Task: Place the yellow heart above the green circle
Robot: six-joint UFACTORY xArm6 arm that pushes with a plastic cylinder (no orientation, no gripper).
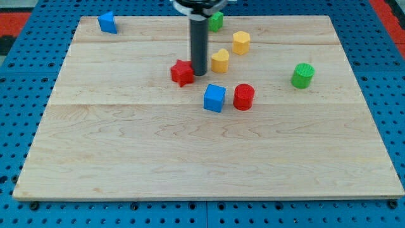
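Note:
The yellow heart (220, 61) lies on the wooden board (190, 158) a little above the middle. The green circle (303, 75) stands at the view's right, lower than the heart. My tip (200, 73) rests on the board just left of the yellow heart and right beside the red star-shaped block (182, 73); it is close to both, and contact cannot be told.
A yellow hexagon (241, 42) sits up and right of the heart. A blue cube (214, 98) and a red cylinder (243, 97) lie below it. A green block (216, 21) is at the top behind the rod, and a blue block (107, 23) is at top left.

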